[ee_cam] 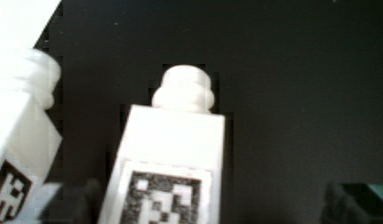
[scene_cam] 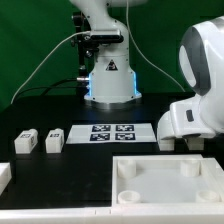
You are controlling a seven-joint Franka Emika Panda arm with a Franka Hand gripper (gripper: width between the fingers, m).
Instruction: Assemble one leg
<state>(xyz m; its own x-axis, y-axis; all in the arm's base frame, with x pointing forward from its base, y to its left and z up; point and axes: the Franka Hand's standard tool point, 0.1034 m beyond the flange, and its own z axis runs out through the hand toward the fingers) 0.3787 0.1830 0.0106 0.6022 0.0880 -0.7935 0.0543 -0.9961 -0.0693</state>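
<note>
Dark fingers are apart with nothing clamped. One shows on each side of the small white boxy plastic leg with a rounded peg end. The leg sits between them, off-centre and well clear of the far finger; I can't tell whether the near one touches it. It looks to lie on the black desk, with its black-and-white square tag facing the camera and the peg end pointing away from the wrist. A second white block of the same kind lies just beside it, with a dark gap between them.

Likely step: pre-grasp on this leg. To do it well:
- Centre the fingers so both meet the flat side walls together.
- Close on the boxy body, not the peg.
- Keep the near finger out of the neighbouring block.
- Leave the peg free for a socket.

In the exterior view the white arm housing, on the exterior view's right, hides the fingers and part of this leg. Two more white tagged blocks lie side by side on the exterior view's left, near the marker board. The large flat white panel with round corner sockets lies in front.

No brand or readable writing anywhere. The tags are black-and-white square patterns only, and the marker board carries four of them. A dark mark on the white robot base is too small to read.
</note>
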